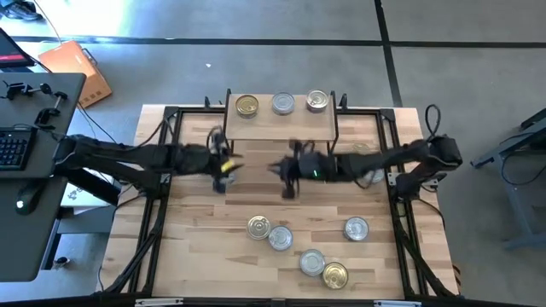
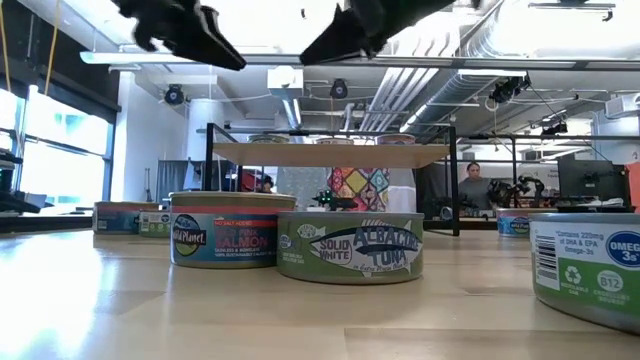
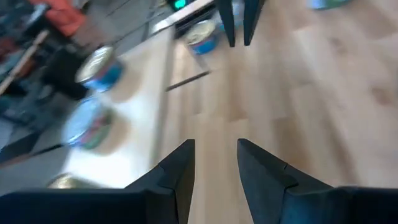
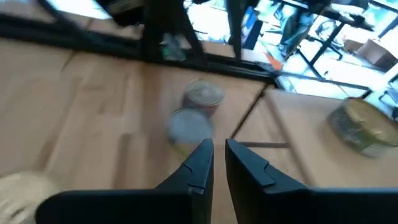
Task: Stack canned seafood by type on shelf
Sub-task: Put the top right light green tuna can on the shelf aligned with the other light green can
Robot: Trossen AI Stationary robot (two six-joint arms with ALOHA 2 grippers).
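Both arms hang mid-desk just in front of the shelf point(image 1: 281, 128), neither carrying anything. Left pincer point(image 1: 223, 167) sits w/ fingers apart, nothing between them; right pincer point(image 1: 287, 170) has fingers nearly together, empty too. Shelf already holds three tins along its back edge: gold-lid tin point(image 1: 246, 106), silver tin point(image 1: 283, 104), another silver tin point(image 1: 316, 101), all apart, none stacked. Five more wait on the desk point(image 1: 205, 247) near the front: gold tin point(image 1: 258, 227) touching a silver one point(image 1: 280, 238), a silver/gold pair point(image 1: 312, 261) & point(image 1: 335, 275) touching, plus a lone silver tin point(image 1: 356, 228). One more seems to lie under the right arm, can't tell well. Low view reads a salmon tin point(image 2: 232, 229) beside a tuna tin point(image 2: 349, 246), so check labels, not just lid colour. Prob next step = pick from the front group. You'd want to open the right pincer wide first, drop straight down over the lone tin since it has clearance, grip across the rim, lift level. Touching pairs risk nudging the neighbour, so take them later. Place onto the matching type, centred, release gently.
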